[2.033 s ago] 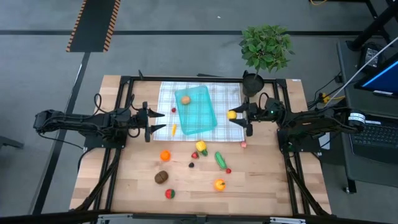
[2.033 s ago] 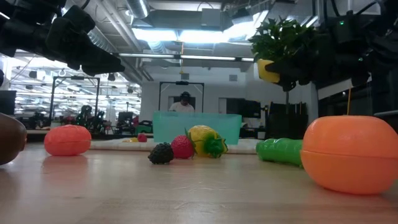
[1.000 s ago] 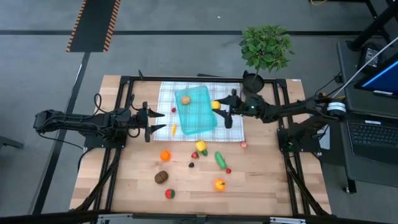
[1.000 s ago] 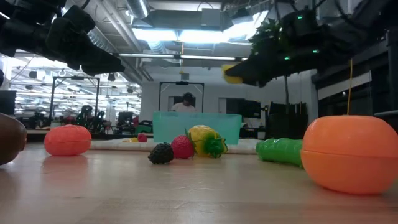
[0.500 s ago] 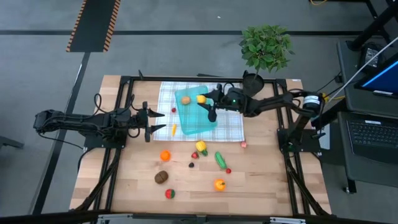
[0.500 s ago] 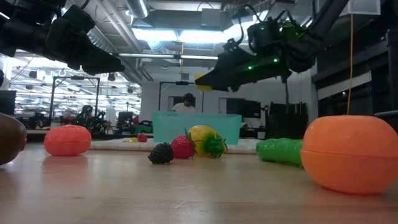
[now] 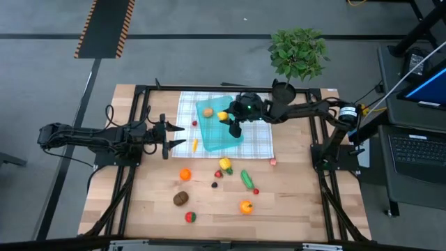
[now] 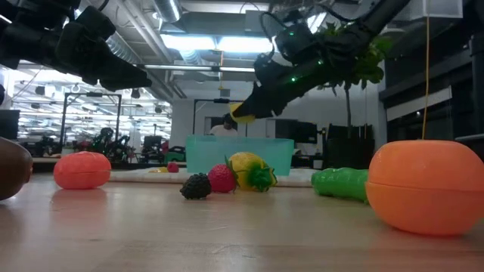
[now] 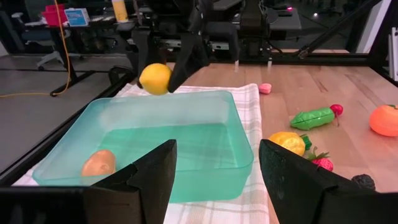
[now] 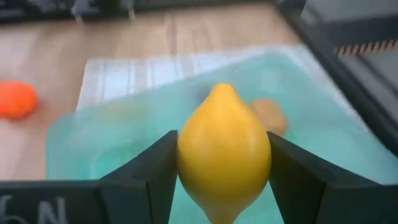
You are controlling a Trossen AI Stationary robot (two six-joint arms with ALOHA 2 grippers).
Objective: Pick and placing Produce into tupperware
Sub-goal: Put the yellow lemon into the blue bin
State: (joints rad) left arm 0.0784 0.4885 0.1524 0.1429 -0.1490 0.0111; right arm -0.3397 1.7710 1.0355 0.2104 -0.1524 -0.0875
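In the high view the tupperware (image 7: 221, 123) lies on the cloth (image 7: 258, 139) at upper centre of the tabletop (image 7: 300, 202), a potato (image 7: 208, 111) inside it. The right end effector (image 7: 227, 117) holds the lemon (image 7: 223, 116) above it; the left end effector (image 7: 174, 136) sits to the left.

The grey floor (image 7: 209, 42) has a striped hazard mat (image 7: 104, 28) at 11 o'clock; a desk with keyboard (image 7: 418, 150) stands at 3 o'clock.

The wooden counter (image 7: 293, 209) is carrying a checked cloth (image 7: 257, 139) near its far edge. Loose produce (image 7: 245, 178) is lying directly on the wood toward the near edge.
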